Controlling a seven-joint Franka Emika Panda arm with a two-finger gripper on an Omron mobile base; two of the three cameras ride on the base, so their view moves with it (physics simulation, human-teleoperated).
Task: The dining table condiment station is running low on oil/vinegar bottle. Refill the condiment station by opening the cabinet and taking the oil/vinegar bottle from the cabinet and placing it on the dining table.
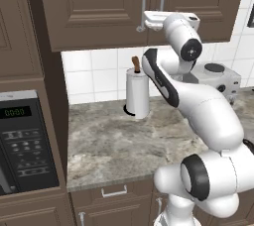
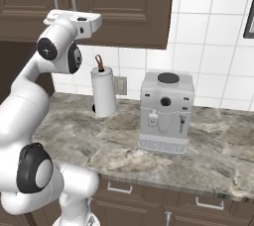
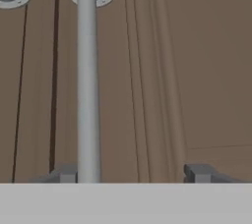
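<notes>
- Cabinet [image 1: 94,7]: dark brown wall unit above the desk, both doors closed. The bottle is nowhere to be seen; presumably behind those doors, but that is a guess.
- Handle [image 3: 86,80]: long round silver bar, smooth, standing off the door on small disc mounts. In the hand view it runs just inside one fingertip, with a wide gap to the other.
- Gripper [image 3: 132,173]: jaws apart, straddling the bar, not clamped on it. In the left base view the hand [image 1: 166,20] sits at the lower end of the handles, level with the door's bottom rail.
- Step in hand, as judged: grasp the handle and open the door. The bar is off-centre between the fingers; close evenly so it does not get nudged sideways, then pull along the door's arc, not straight out.
- Risk: smooth metal could slip if the pull is jerky.
- Door face: matte wood, raised panel with grooved moulding; a thin dark seam between the two doors.
- Desk [image 1: 104,145]: mottled grey-brown stone.
- Paper-towel roll [image 2: 104,92]: white cylinder on a brown post, below the cabinet.
- Coffee machine [image 2: 166,112]: boxy, white, to the right.
</notes>
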